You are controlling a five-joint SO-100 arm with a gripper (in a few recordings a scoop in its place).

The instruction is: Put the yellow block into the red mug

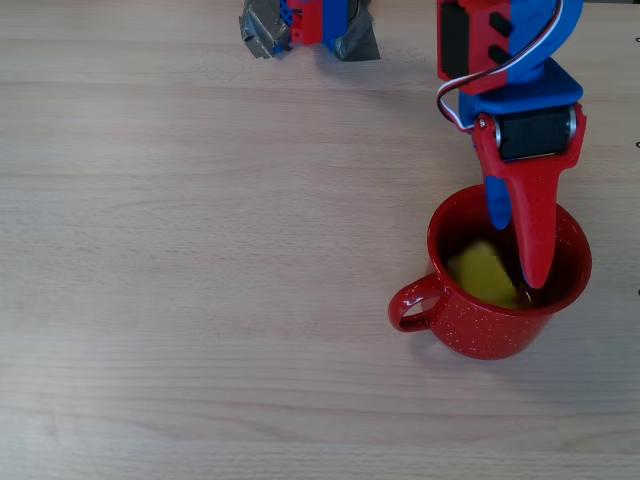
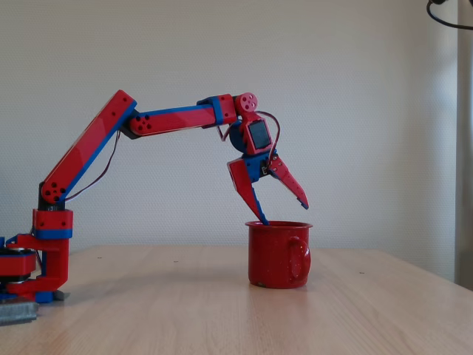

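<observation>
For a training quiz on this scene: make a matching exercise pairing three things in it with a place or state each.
Things:
1. yellow block
2. red mug
3. pincer

Places or states:
A. open, above the mug's mouth
B. upright on the wooden table, handle to the left in the overhead view
C. lying inside the mug

Pairs: 1-C, 2-B, 3-A

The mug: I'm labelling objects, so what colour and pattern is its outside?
Glossy red with fine white speckles on the red mug, clearest in the overhead view.
</observation>
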